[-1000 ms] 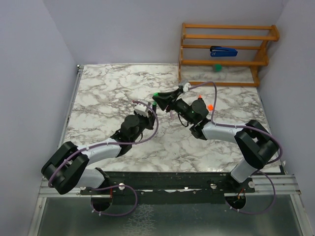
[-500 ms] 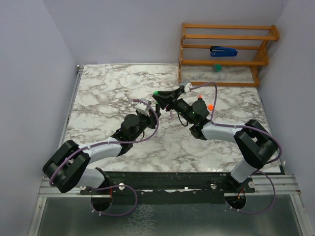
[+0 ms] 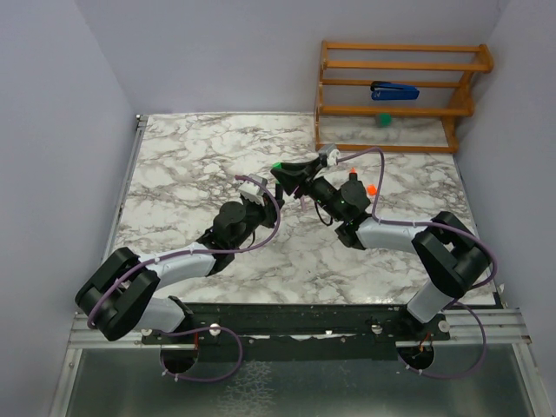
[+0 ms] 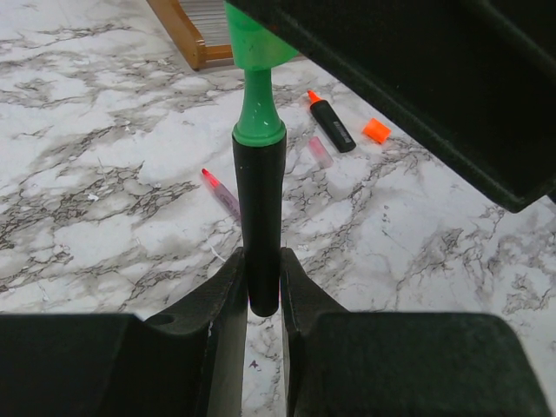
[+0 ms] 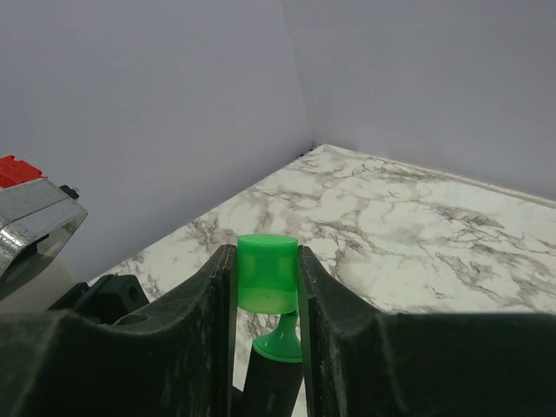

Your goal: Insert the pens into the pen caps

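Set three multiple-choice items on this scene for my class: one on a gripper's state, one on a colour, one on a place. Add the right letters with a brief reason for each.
1. The left gripper is:
A. open and empty
B. shut on the black pen
C. shut on a loose cap

2. The right gripper holds a pen cap coloured:
A. orange
B. green
C. blue

3. The orange cap lies:
A. on the marble table, near the orange-tipped pen
B. inside the left gripper
C. on top of the right gripper

Answers:
1 B: the left wrist view shows the pen's barrel pinched in its closed grip.
2 B: the right wrist view shows green plastic clamped there.
3 A: it rests on the marble, close to that pen and apart from both grippers.
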{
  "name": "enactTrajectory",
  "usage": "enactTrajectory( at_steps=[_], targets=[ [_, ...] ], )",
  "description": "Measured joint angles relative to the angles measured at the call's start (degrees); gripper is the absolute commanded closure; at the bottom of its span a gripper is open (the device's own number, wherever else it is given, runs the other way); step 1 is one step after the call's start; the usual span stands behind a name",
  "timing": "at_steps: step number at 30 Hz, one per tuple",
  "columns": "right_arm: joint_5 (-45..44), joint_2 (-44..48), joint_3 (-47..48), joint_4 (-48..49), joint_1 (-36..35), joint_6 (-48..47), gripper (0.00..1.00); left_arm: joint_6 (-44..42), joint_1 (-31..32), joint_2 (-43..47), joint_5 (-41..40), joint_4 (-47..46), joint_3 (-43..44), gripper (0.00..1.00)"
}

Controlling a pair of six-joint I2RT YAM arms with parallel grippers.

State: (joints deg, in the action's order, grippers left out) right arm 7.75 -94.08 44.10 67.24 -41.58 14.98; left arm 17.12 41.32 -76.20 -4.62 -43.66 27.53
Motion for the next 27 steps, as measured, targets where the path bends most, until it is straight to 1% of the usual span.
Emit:
enactTrajectory(
  at_steps=[19, 27],
  targets=[
    [-1.8, -0.2, -2.2, 3.5, 0.0, 0.0, 1.0, 0.2, -0.5, 0.0, -0.1, 0.0, 0.1, 1.0],
    [-2.4, -2.7, -2.0, 5.7, 0.0, 0.0, 1.0, 1.3, -0.9, -0.4, 0.0, 0.0, 0.7, 1.0]
  ],
)
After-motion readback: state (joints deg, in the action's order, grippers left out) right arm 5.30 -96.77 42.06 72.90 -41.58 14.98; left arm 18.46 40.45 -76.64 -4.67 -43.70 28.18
